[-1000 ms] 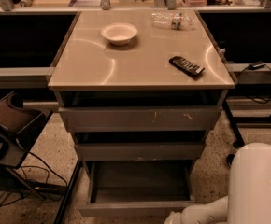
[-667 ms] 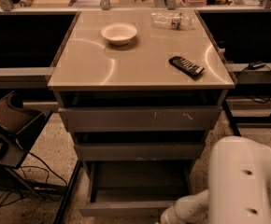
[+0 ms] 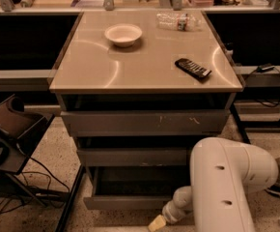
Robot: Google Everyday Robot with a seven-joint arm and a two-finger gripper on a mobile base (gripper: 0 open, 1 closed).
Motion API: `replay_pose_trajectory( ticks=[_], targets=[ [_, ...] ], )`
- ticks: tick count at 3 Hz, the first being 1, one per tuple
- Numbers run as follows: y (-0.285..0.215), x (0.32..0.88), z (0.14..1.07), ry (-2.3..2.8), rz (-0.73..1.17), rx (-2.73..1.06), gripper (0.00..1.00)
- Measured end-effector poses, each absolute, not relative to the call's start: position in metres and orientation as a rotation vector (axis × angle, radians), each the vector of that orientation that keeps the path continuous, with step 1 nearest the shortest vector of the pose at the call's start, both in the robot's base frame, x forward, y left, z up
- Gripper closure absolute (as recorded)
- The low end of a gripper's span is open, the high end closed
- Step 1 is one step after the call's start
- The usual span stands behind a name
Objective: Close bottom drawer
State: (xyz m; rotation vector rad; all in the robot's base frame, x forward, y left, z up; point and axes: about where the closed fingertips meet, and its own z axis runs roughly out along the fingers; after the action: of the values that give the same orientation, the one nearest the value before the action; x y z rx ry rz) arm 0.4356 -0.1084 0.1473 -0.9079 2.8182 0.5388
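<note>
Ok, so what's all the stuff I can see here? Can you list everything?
cabinet top: one, beige, centre
bowl: one, white, back left of the cabinet top
bottle: one, clear plastic, lying at the back right
remote: one, black, front right
top drawer: one, grey, scratched front
middle drawer: one, grey, beneath it
bottom drawer: one, grey, lowest, open
chair: one, dark, left edge
cables: several, black, floor at left
arm: one, white, lower right
gripper: one, pale, low by the bottom drawer's front

One raised camera faces the cabinet (image 3: 145, 69) front, close, looking down (gripper (image 3: 157, 223) low centre).
</note>
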Motion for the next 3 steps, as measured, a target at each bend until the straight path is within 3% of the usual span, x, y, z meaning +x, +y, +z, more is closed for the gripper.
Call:
replay_pose_trajectory(
  ticks=[3],
  targets=[
    [-0.118, 0.562, 0.171, 2.784, 0.466, -0.670, 0.00]
  ],
)
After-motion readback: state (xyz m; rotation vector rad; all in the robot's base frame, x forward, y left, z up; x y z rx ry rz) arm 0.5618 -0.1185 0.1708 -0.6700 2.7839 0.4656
